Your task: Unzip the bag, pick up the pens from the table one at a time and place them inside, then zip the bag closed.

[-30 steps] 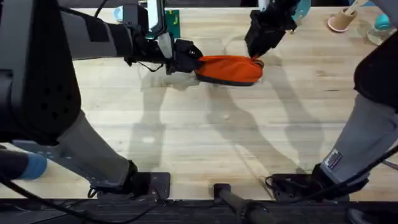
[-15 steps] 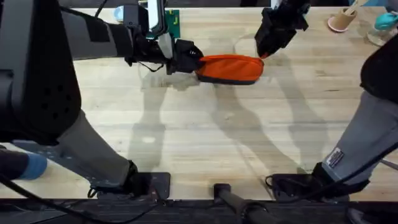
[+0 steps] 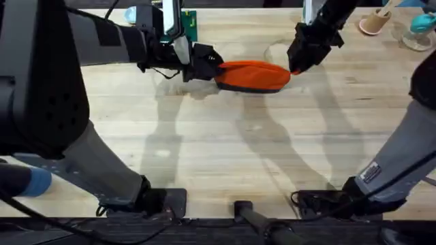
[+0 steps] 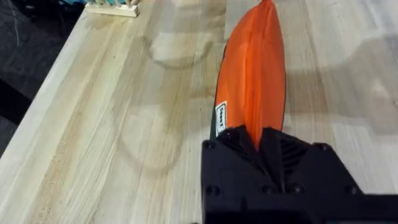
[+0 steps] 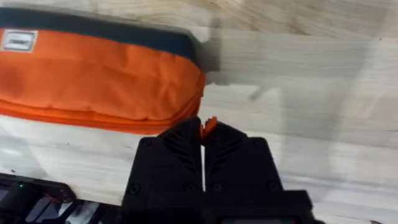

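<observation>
The orange bag (image 3: pixel 253 75) hung above the bench (image 3: pixel 225 150), gripped at both ends. The left gripper (image 3: pixel 208 65) was clamped narrow on the bag's left end, orange fabric pinched between its fingers. At the bag's right end, the right gripper (image 3: pixel 297 66) was closed narrow on the small orange pull tab (image 5: pixel 208 126).

Bare planks in front, crowded far edge

The light wooden plank table (image 3: pixel 225 156) lies open before the orange fabric pouch (image 3: pixel 253 75); black grippers flank both its ends; a pink cup (image 3: pixel 373 24) stands far right.
</observation>
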You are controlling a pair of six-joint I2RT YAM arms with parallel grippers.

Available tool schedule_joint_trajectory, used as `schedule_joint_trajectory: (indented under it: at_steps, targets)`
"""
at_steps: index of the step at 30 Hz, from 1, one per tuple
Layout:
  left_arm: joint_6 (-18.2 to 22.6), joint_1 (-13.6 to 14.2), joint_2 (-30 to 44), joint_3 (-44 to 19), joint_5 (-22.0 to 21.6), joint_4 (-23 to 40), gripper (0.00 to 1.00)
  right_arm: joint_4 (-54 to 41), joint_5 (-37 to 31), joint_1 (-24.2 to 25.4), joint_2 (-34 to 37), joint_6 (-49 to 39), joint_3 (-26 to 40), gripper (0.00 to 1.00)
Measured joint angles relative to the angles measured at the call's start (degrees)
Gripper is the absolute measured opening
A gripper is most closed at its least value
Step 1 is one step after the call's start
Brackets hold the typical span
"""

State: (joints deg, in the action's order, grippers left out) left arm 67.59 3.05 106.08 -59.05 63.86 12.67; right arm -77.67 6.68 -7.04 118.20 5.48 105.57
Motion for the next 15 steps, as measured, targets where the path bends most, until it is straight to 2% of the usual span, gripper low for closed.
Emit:
schedule_joint_trajectory:
  at_steps: [15]
  targets:
    - [0.0,0.0,0.0,0.0,0.0,0.2,0.044,8.1,-1.4,3.9,-0.7,3.6,-11.7,0.033]
